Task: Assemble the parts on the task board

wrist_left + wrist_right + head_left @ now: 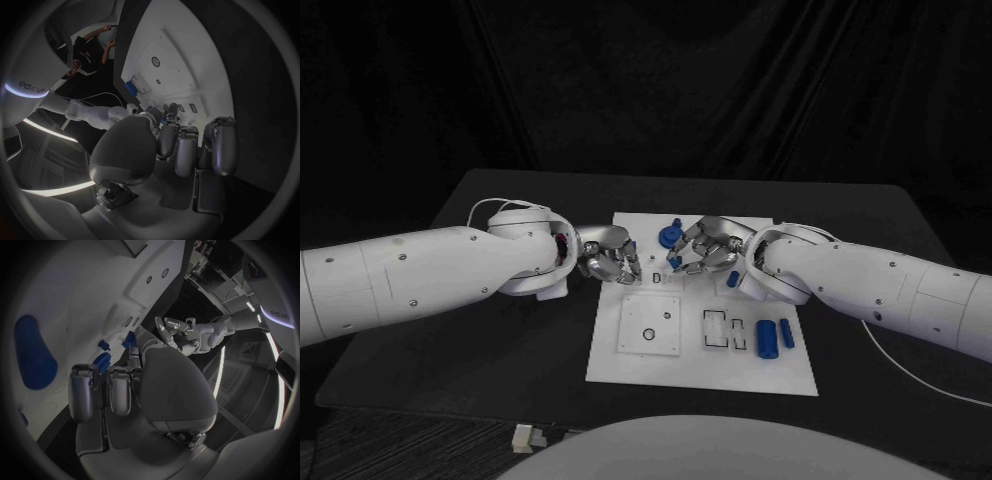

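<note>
The white task board (635,368) lies in the middle of the black table. Both hands meet over its far half. My right hand (710,246) has its fingers curled and pinches a small blue part (675,262) at their tips; this part (102,361) sits beside the fingers in the right wrist view. A round blue part (671,235) stands just beyond it on the board. My left hand (607,256) hovers at the board's left edge, its fingers (187,147) curled in with nothing seen between them. A blue cylinder (766,338) and a thinner blue piece (788,333) lie at the near right.
A square white plate (651,325) with small holes sits on the board's near half. A thin white cable (485,208) loops behind my left wrist, and another trails off the table's right side (891,360). Bare black table lies on both sides of the board.
</note>
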Available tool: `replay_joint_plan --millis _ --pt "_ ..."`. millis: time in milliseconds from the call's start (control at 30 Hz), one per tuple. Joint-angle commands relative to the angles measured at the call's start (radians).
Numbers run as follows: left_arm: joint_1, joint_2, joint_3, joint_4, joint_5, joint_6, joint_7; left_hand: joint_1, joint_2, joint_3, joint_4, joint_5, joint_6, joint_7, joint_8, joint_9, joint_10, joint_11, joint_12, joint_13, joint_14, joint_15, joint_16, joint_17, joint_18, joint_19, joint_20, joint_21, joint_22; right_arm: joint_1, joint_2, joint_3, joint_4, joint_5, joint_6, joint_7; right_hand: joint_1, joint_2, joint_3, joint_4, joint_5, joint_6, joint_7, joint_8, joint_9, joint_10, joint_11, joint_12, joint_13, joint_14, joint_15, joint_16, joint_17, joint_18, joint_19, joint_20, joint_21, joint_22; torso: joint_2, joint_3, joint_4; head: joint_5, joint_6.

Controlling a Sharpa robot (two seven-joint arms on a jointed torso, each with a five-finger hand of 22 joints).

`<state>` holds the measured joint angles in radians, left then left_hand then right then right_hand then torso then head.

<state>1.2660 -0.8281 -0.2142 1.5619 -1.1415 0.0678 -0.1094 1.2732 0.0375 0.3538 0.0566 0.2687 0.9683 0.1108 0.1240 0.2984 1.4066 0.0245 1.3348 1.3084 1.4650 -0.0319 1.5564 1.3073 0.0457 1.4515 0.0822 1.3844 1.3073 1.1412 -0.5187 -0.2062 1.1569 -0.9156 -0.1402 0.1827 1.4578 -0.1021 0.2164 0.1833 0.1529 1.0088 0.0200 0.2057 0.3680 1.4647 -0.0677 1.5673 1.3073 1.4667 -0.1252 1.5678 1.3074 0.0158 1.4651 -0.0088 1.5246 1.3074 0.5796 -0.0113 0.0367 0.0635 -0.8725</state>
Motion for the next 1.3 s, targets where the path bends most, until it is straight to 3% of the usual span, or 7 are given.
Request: replay_joint_plan --millis 33,300,1300 --pt "-0.002 0.0 0.001 0.002 0.003 0.01 0.005 -0.009 0.004 0.005 0.0 -0.004 0.0 -0.001 0.006 -0.001 -0.001 0.001 -0.005 -0.001 0.086 0.005 -0.006 0.232 0.001 -0.007 0.002 -0.006 0.202 -0.001 0.003 0.001 -0.005 0.043 0.018 -0.021 0.0 0.009 -0.007 -0.002 0.001 -0.003 -0.003 0.0 0.0 0.106 0.002 0.004 0.263 0.1 0.004 -0.004 0.246 0.0 0.069 0.001 -0.008 0.242 0.0 0.0 -0.0002 0.002 0.0" --pt "-0.004 0.002 0.001 0.002 0.003 0.011 0.005 -0.009 0.004 0.007 -0.001 -0.004 0.0 -0.001 0.006 -0.001 -0.003 0.001 -0.006 -0.002 0.085 0.005 -0.007 0.231 0.002 -0.009 0.002 -0.009 0.201 -0.002 0.011 0.001 -0.014 0.044 0.03 -0.059 0.009 0.019 -0.022 -0.016 0.005 -0.013 -0.003 -0.008 0.0 0.103 0.001 -0.001 0.258 0.093 0.01 -0.014 0.223 0.008 0.049 0.007 -0.036 0.231 -0.001 0.0 0.0 -0.001 0.0" --pt "-0.008 0.002 0.001 0.002 0.003 0.012 0.007 -0.009 0.004 0.009 -0.001 -0.005 -0.001 0.0 0.007 -0.002 -0.003 0.002 -0.006 -0.002 0.085 0.005 -0.007 0.231 0.002 -0.009 0.002 -0.009 0.201 -0.024 0.033 0.0 -0.039 0.038 0.052 -0.153 0.033 0.02 -0.039 -0.045 -0.019 -0.024 0.0 -0.021 -0.003 0.09 0.004 -0.014 0.24 0.087 0.013 -0.022 0.206 0.017 0.027 0.012 -0.068 0.219 0.0 0.0001 -0.0005 0.004 0.0"
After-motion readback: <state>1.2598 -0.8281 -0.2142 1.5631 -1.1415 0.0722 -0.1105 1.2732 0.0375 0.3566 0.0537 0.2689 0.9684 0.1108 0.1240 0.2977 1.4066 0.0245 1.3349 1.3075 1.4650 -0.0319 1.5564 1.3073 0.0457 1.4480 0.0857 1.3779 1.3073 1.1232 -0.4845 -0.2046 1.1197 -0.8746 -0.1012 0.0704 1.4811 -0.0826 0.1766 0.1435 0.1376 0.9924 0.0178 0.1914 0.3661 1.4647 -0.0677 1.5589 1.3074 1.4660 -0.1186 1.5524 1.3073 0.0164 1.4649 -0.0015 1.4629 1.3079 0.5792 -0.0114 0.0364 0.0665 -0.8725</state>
